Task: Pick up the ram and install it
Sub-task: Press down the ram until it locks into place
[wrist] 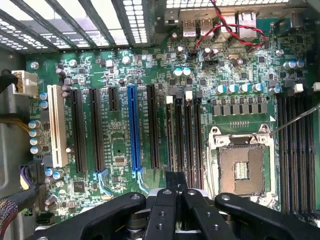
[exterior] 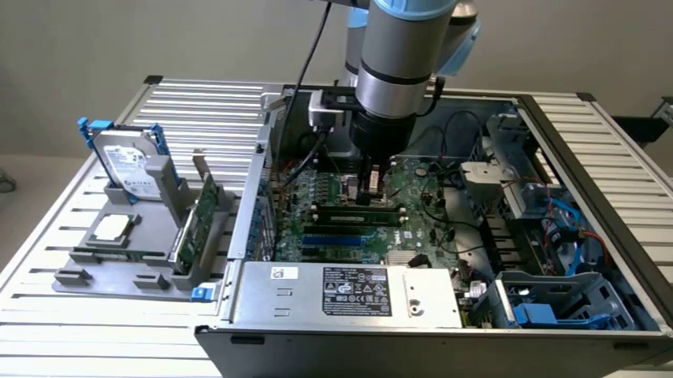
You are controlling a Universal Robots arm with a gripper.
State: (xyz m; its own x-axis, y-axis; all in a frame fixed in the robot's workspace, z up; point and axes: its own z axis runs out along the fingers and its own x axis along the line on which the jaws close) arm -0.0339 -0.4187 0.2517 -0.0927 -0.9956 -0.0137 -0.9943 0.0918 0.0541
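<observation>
The ram (exterior: 342, 209) is a long, thin, dark green stick. It stands on edge in a memory slot of the motherboard (exterior: 421, 224) inside the open computer case. My gripper (exterior: 373, 198) hangs straight down over the stick's middle, fingers shut, with the tips at its top edge. I cannot tell whether they pinch it or only rest on it. In the wrist view my gripper (wrist: 176, 192) is shut with its black fingers (wrist: 162, 210) together over the row of memory slots (wrist: 184, 135), beside the bare processor socket (wrist: 241, 170).
A grey holder (exterior: 94, 277) at the exterior view's left carries a hard drive (exterior: 128, 169), a square silver chip (exterior: 113, 228) and an upright green card (exterior: 202, 213). The power supply (exterior: 347, 291), a blue drive cage (exterior: 547, 307) and loose cables (exterior: 573, 228) crowd the case.
</observation>
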